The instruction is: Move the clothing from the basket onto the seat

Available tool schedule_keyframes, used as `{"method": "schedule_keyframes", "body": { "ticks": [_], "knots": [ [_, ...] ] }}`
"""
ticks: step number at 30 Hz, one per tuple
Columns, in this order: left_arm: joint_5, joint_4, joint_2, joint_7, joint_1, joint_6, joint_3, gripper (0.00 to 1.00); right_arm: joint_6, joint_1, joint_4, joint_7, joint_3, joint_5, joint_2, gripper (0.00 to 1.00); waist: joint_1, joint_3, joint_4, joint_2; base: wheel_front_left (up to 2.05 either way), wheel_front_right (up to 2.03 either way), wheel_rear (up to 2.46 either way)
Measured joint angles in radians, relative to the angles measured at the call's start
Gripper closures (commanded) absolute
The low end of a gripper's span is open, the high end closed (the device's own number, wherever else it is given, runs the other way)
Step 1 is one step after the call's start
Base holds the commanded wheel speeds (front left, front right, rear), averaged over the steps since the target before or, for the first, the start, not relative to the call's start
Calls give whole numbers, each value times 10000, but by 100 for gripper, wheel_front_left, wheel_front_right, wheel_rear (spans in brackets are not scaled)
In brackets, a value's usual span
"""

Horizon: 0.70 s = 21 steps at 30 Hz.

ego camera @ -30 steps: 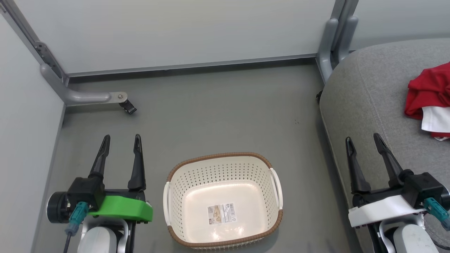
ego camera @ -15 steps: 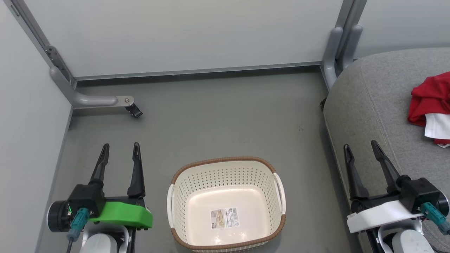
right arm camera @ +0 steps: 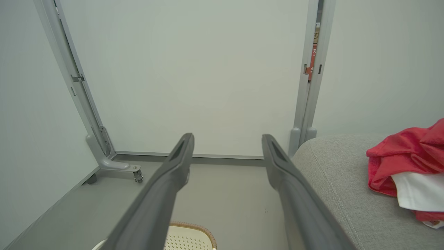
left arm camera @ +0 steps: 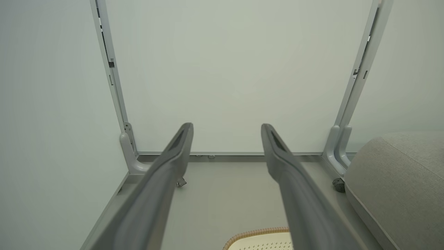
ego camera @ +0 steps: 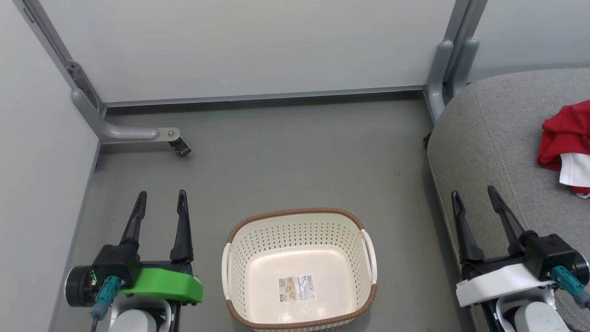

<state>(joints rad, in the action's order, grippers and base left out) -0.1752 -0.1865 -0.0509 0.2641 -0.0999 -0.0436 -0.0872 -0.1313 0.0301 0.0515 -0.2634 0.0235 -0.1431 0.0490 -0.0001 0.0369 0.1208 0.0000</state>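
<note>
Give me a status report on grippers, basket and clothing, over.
Both open, empty: left gripper, right gripper. Cream-white perforated plastic basket empty; bright red-and-white fabric clothing lies on large grey woven-fabric seat. Nothing seen in the way.

One cream-white basket [ego camera: 299,230], bearing two white side handles [ego camera: 370,253] and one label sticker [ego camera: 297,288] on its floor. One grey seat [ego camera: 498,147]. One heap of red-and-white clothing [ego camera: 564,131]; the number of garments in the heap cannot be told. Two arms' ends: one left tool [ego camera: 162,193] and one right tool [ego camera: 473,192], each with two dark fingers [ego camera: 182,226]. Two grey partition posts [ego camera: 87,101], one at each back corner. Two small black casters [ego camera: 180,147].
</note>
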Motion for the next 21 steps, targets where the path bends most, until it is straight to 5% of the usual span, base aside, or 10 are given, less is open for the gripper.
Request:
{"method": "schedule_keyframes", "body": {
  "ticks": [21],
  "knots": [
    [-4,71,2,0,234,102,-92,0,0,10,98,0,134,56,0,0,0,-89,98,0,0,0,0]
  ]
}}
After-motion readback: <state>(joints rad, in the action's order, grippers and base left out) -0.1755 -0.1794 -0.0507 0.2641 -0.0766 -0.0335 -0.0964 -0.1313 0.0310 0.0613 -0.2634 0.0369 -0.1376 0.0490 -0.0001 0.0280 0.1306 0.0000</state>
